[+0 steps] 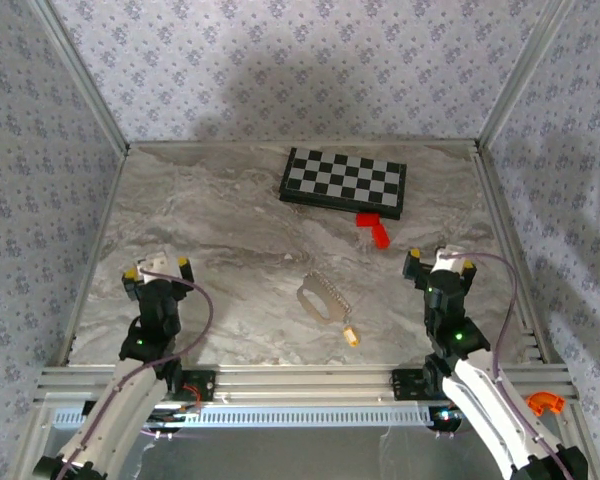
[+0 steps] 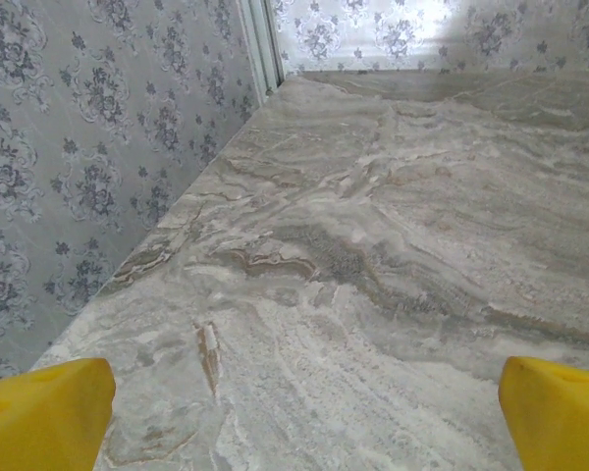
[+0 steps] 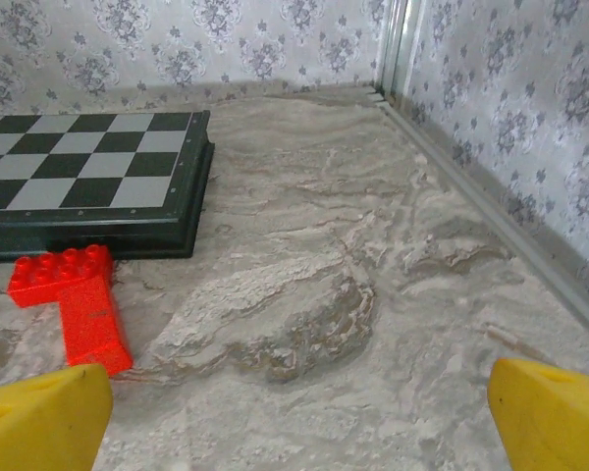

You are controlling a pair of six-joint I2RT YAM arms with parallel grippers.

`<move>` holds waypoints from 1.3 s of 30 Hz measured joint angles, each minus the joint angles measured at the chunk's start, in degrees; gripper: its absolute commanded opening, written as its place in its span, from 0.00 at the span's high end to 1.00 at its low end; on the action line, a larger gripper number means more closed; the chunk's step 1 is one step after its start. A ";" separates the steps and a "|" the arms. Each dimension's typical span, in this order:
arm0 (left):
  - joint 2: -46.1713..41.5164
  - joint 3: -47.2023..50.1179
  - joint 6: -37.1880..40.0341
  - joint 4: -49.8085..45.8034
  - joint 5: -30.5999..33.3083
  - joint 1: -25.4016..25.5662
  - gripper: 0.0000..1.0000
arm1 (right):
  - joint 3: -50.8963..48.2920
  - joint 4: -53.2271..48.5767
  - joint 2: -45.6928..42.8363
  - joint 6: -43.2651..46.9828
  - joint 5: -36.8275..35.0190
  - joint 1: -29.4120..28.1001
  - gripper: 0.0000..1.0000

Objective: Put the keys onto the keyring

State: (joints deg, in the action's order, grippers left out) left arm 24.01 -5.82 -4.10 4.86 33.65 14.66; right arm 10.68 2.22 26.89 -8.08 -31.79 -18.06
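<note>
Pre-grasp stage, nothing picked up. Left hand [image 1: 157,267] and right hand [image 1: 441,261] are both spread and empty. Keyring [image 1: 320,297] lies mid-bench [image 1: 230,230], key [image 1: 351,335] just near-right of it. Next, probably: right pinches the key head, left steadies the keyring.

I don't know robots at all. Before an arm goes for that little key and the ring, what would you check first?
1. Key found: ok. The key lies on the table near the front edge, between the two arms.
2. Keyring found: ok. The keyring lies flat just behind the key.
3. Key and keyring apart or touching: cannot tell, too small.
4. Left gripper open and empty: ok.
5. Right gripper open and empty: ok.
6. Path free: ok. The red block and chessboard sit farther back than the keyring.
</note>
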 measured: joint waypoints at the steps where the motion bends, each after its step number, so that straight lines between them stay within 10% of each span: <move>1: 0.63 0.00 -0.07 0.85 -0.74 -0.48 0.00 | -1.01 1.70 0.07 1.51 0.00 0.26 0.00; 39: 48.81 -13.27 -1.77 26.16 -13.46 -11.58 0.00 | 0.79 39.08 42.71 8.02 11.02 13.31 0.00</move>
State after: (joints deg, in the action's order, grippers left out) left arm 72.82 -19.09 -5.87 31.03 20.18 3.07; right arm 11.46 41.30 69.60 -0.05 -20.78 -4.75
